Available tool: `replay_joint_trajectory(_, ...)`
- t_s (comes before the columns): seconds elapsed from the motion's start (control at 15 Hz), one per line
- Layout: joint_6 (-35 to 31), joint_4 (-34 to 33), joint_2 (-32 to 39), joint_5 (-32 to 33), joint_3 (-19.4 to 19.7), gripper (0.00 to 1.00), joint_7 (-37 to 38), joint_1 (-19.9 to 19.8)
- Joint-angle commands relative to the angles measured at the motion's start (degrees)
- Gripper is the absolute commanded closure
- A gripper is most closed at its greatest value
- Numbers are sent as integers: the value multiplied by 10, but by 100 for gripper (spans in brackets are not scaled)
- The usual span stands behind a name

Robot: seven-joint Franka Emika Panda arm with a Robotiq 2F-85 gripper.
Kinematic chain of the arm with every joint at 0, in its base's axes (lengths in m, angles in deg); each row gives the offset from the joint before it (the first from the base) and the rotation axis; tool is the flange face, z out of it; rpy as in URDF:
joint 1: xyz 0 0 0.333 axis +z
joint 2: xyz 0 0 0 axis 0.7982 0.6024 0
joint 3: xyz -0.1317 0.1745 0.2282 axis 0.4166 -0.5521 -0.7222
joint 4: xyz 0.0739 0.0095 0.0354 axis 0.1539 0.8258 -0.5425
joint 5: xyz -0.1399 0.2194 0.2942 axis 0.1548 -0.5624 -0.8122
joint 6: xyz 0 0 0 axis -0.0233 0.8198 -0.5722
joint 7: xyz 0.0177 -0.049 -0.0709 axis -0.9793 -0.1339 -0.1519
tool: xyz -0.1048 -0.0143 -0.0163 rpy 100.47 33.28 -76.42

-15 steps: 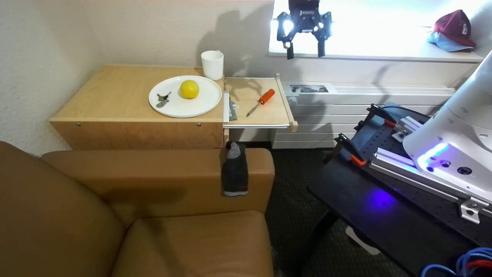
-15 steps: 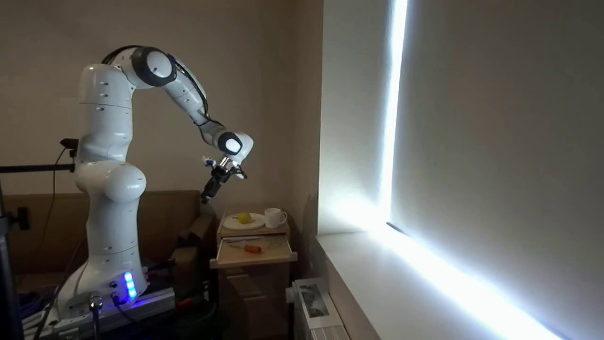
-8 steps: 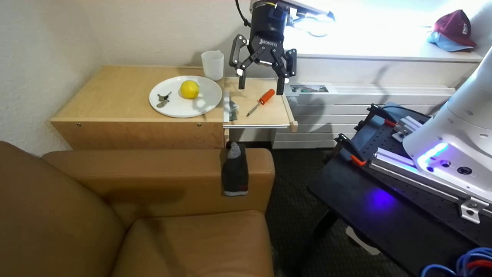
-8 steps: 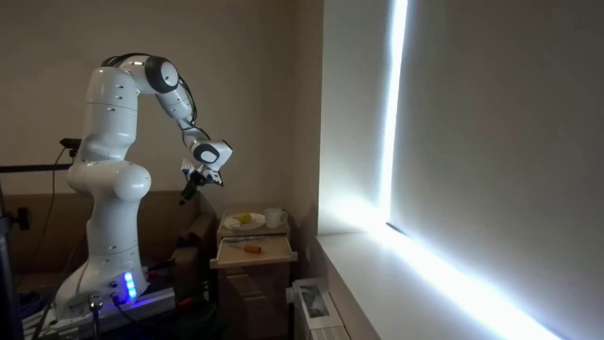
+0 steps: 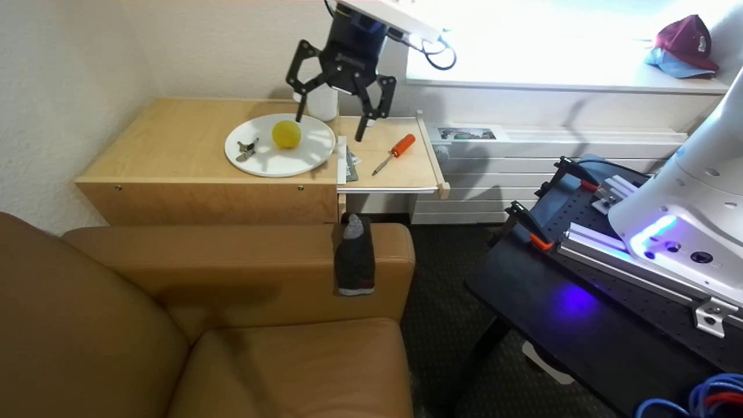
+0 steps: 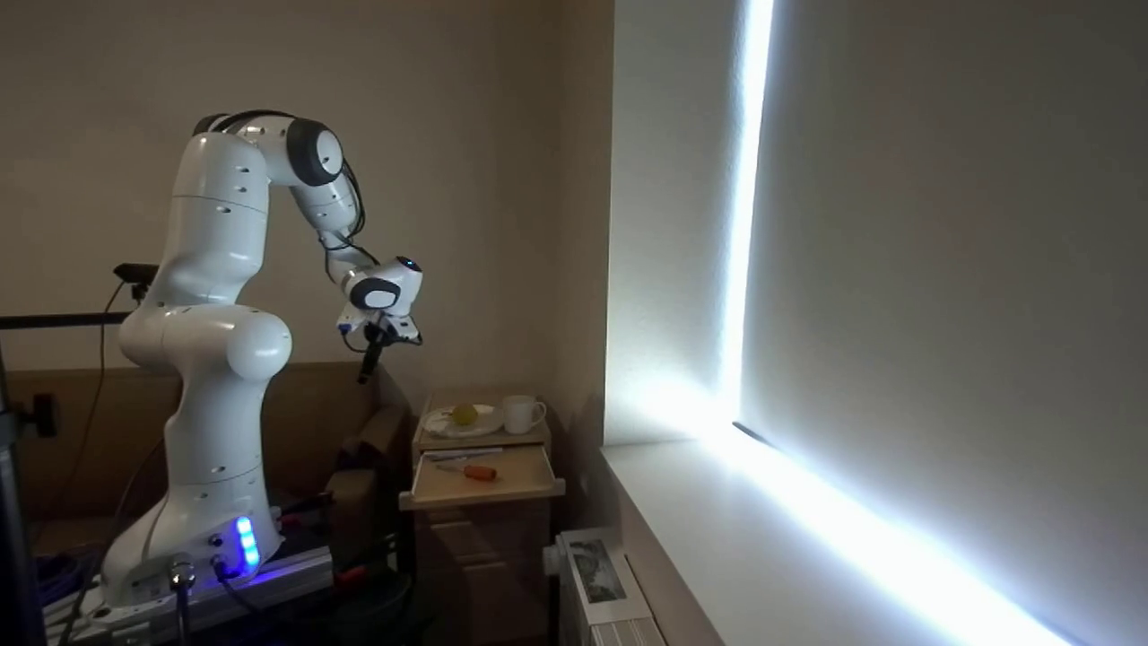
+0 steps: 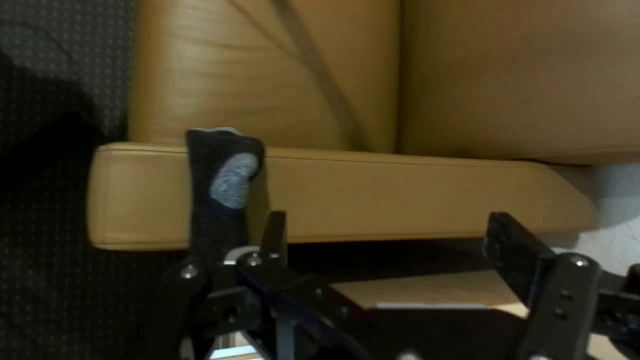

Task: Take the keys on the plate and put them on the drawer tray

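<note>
Claw (image 5: 329, 129) spread wide, nothing in its grip, well above the level of the surface (image 5: 168, 139). Keys (image 5: 246, 150) lie on the plate (image 5: 284, 164), near the yellow fruit (image 5: 286, 134), on its side away from the drawer tray (image 5: 406, 174). Step looks like the approach. Centre over the keys, clear of the fruit; point straight down; descend slowly, since they look thin; pinch low without leaning on the plate, which might slide.
</note>
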Motion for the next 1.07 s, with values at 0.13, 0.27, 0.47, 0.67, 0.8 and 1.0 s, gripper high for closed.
replay_joint_trajectory(0.13,-154,-96,77,247,116,0,246,159)
replay_joint_trajectory(0.27,-151,-109,77,340,196,0,363,217)
replay_joint_trajectory(0.47,-149,-101,72,350,155,0,362,178)
replay_joint_trajectory(0.67,-128,-133,106,425,203,0,442,206)
replay_joint_trajectory(0.8,-135,-189,148,442,214,0,540,208)
replay_joint_trajectory(1.0,-132,-292,213,462,241,0,655,222)
